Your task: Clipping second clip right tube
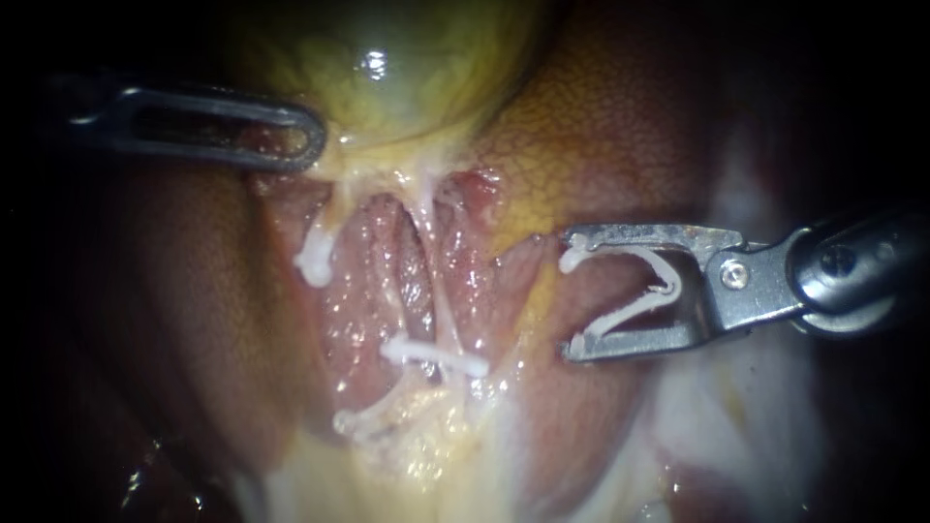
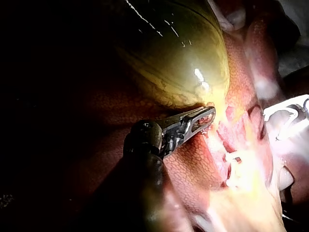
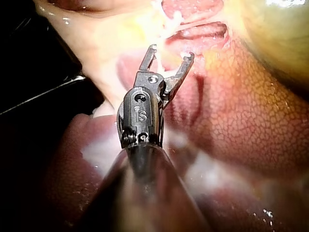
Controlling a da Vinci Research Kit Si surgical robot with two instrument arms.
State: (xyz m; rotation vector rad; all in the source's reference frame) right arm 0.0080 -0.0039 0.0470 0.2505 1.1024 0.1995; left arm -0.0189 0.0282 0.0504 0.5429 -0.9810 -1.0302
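White plastic V-shaped clip gripped in wide-spread hand of my right steel instrument, right of thin pale right tube, no contact. Closed white clip crosses that tube.

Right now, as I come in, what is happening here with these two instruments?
The left instrument grips the lower edge of the gallbladder. The right instrument carries an open clip in its end effector, with the jaws wide apart. It is off to the side of the right tube and the clip is not yet around it. A closed clip already sits across that tube, further from the gallbladder.
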